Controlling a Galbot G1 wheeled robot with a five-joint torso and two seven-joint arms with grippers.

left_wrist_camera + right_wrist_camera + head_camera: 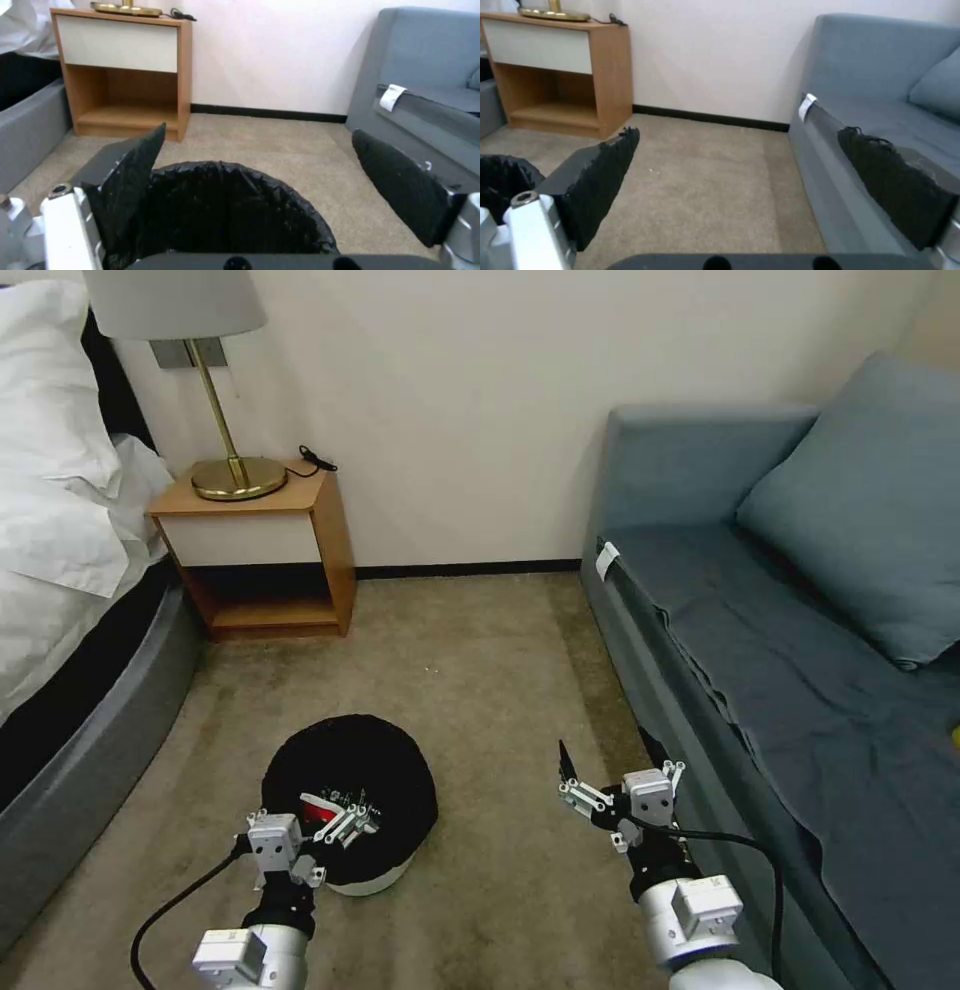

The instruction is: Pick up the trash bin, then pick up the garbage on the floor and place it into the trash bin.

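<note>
1. The trash bin stands on the carpet near the bed; the left gripper hangs over its rim with wide fingers, gripping nothing.
2. Closing on the loose black bag alone could let the bin slip.
3. The right gripper hovers beside the sofa, fingers wide, empty.
</note>
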